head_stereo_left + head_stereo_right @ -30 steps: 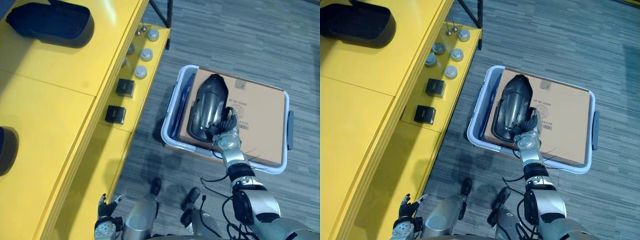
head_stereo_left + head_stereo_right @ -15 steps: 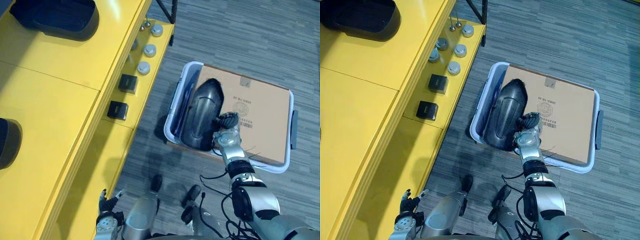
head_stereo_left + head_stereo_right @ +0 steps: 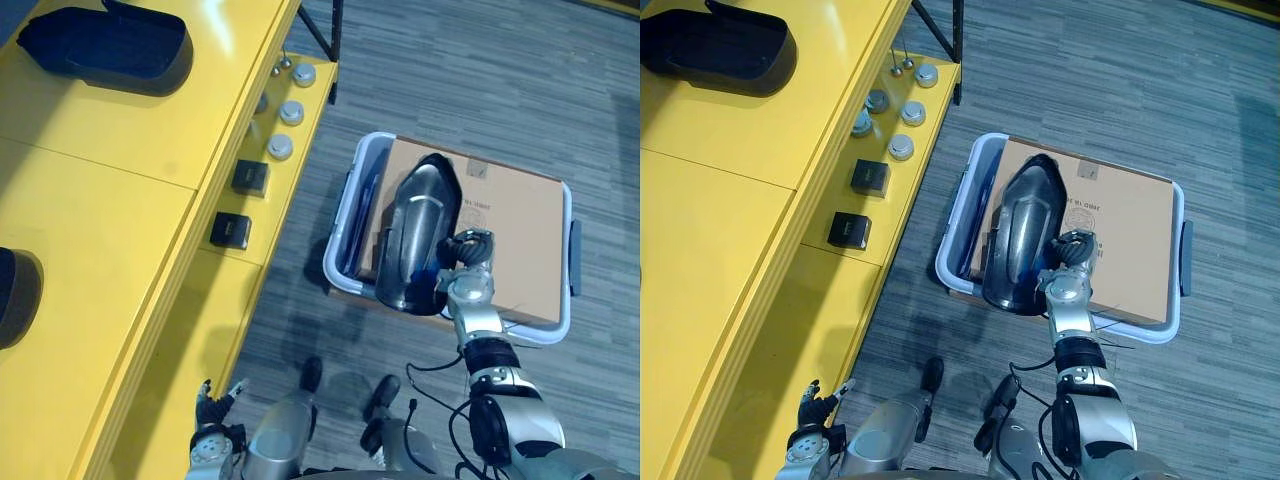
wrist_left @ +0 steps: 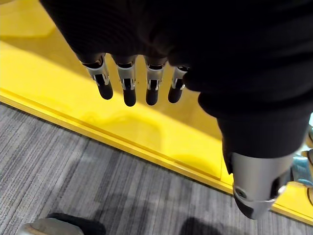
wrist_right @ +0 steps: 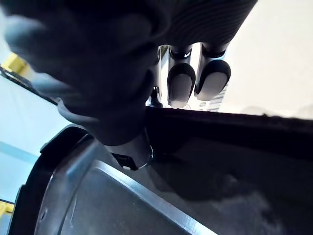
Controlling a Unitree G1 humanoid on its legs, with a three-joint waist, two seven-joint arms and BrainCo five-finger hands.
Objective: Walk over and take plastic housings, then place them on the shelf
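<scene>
Bearing two plastic housings (image 3: 105,48), one yellow shelf (image 3: 120,200) stands beside one bin (image 3: 340,240); over its cardboard sheet (image 3: 520,240) the right robot hand (image 3: 469,289) clasps a third housing (image 3: 415,235) by its rim. Two black boxes (image 3: 250,176) and five silver caps (image 3: 291,110) sit lower; the left robot hand (image 4: 128,83) is slack-fingered.

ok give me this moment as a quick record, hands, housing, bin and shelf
right hand: pinching the right rim of the housing, thumb inside
left hand: fingers straight, hanging beside the yellow shelf
housing: dark, lying over the cardboard box in the bin
shelf top: second housing at the far end
</scene>
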